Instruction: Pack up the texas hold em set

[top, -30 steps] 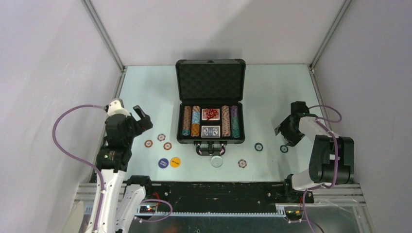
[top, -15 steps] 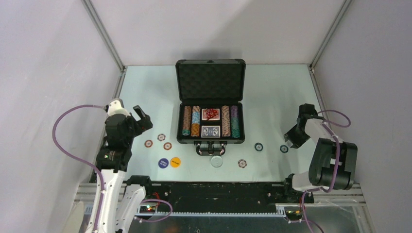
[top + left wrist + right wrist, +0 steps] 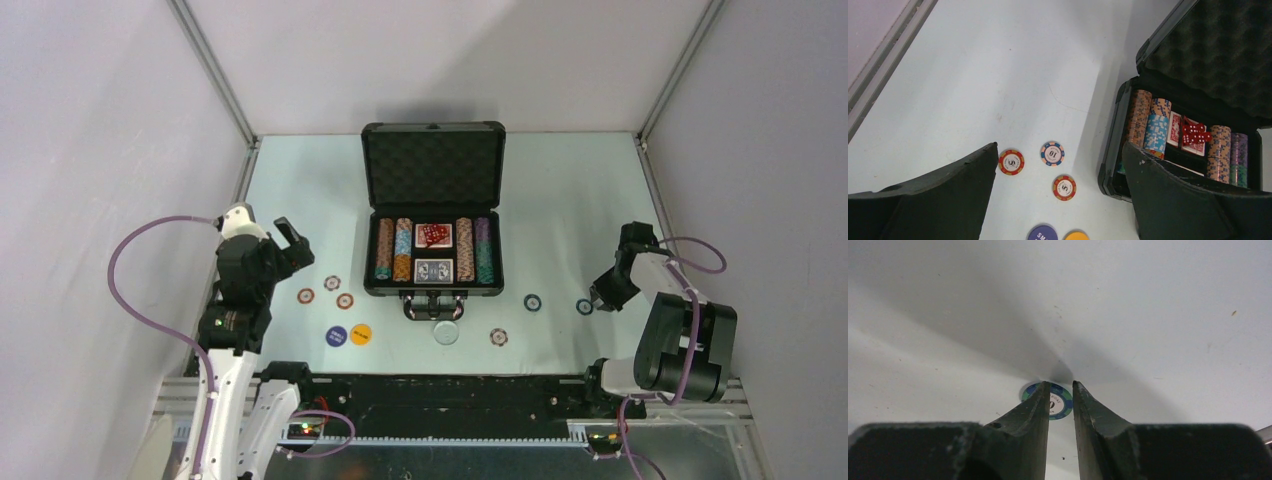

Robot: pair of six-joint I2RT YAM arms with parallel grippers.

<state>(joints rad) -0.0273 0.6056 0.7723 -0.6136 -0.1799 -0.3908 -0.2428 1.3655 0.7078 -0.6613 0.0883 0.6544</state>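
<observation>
The black case (image 3: pixel 432 165) lies open mid-table, holding rows of striped chips (image 3: pixel 403 250), two card decks and red dice (image 3: pixel 433 235). Loose chips lie on the table in front of it. My right gripper (image 3: pixel 600 300) hangs low over a blue-green chip (image 3: pixel 585 306). In the right wrist view its fingertips (image 3: pixel 1060 384) stand a narrow gap apart, at the edge of that flat chip (image 3: pixel 1060 402), with nothing between them. My left gripper (image 3: pixel 290 240) is wide open above three loose chips; the left wrist view shows it (image 3: pixel 1059 150) over a blue chip (image 3: pixel 1052 153) and two red ones (image 3: pixel 1011 162) (image 3: pixel 1064 187).
A purple button (image 3: pixel 336 335) and a yellow button (image 3: pixel 361 334) lie near the left arm. A white button (image 3: pixel 446 332) sits before the case handle. Two more chips (image 3: pixel 499 337) (image 3: pixel 533 302) lie front right. Metal rails edge the table.
The right arm moved a little toward the blue-green chip, and its jaws narrowed markedly. The left arm stayed still and open.
</observation>
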